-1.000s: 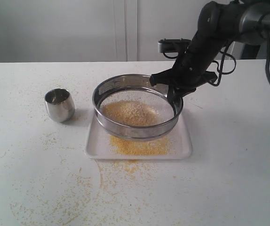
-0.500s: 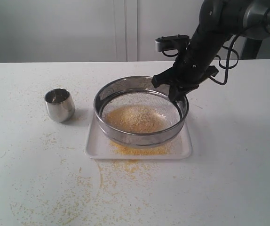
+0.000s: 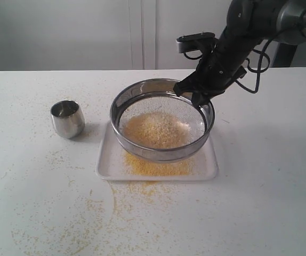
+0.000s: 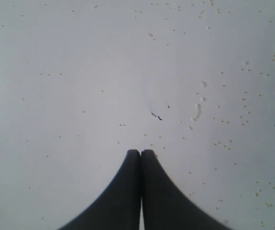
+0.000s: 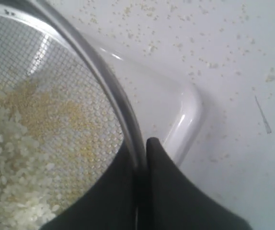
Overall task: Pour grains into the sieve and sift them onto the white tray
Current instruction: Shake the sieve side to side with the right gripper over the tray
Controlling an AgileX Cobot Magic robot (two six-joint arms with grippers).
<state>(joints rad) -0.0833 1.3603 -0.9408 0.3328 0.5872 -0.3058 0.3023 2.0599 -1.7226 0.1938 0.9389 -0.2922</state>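
The steel sieve (image 3: 162,119) hangs tilted a little above the white tray (image 3: 209,169), with a pale heap of grains (image 3: 158,129) on its mesh. Fine yellow grains (image 3: 155,167) lie sifted on the tray below. My right gripper (image 3: 198,99) is shut on the sieve's far right rim; in the right wrist view the rim (image 5: 109,90) runs between its fingers, the gripper (image 5: 141,146) pinching it above the tray's corner (image 5: 188,115), with whitish grains (image 5: 8,158) on the mesh. My left gripper (image 4: 140,152) is shut on nothing, over bare table.
A small rounded steel cup (image 3: 67,118) stands upright left of the tray. Loose yellow grains (image 3: 94,213) are scattered across the white table in front of and left of the tray. The table's back edge meets a white wall.
The right gripper has lifted the sieve a little; the grain heap has shifted inside it, and more of the yellow pile on the tray shows.
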